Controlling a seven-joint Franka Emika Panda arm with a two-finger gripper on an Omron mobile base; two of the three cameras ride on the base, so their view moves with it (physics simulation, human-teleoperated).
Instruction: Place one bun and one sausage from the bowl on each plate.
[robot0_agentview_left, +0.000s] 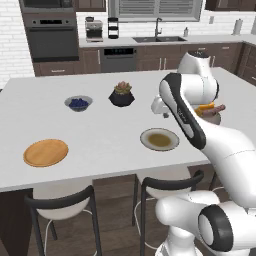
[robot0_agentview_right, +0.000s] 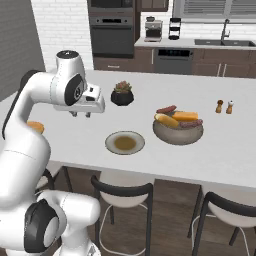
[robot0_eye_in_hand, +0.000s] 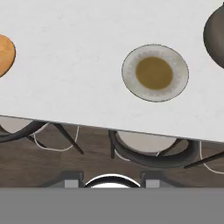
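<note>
Worktop (robot0_agentview_right: 235, 150): bowl (robot0_agentview_right: 178, 131) of buns and sausages toward the right end; grey plate (robot0_agentview_right: 125, 143) near the front edge, bare; wooden plate (robot0_agentview_left: 46, 152) near the front-left corner, bare. Gripper (robot0_agentview_right: 81, 114) above the worktop, empty; fingers well apart.

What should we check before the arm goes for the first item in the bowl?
1. Bowl stocked with buns and sausages: ok.
2. Grey plate bare and ready: ok.
3. Wooden plate bare and ready: ok.
4. Claw carrying nothing: ok, nothing hangs under it; it is open.
5. Free path from claw to bowl: ok, plant pot stands behind that line.
6. Claw over bowl: not ok, it hangs left of the grey plate.
</note>
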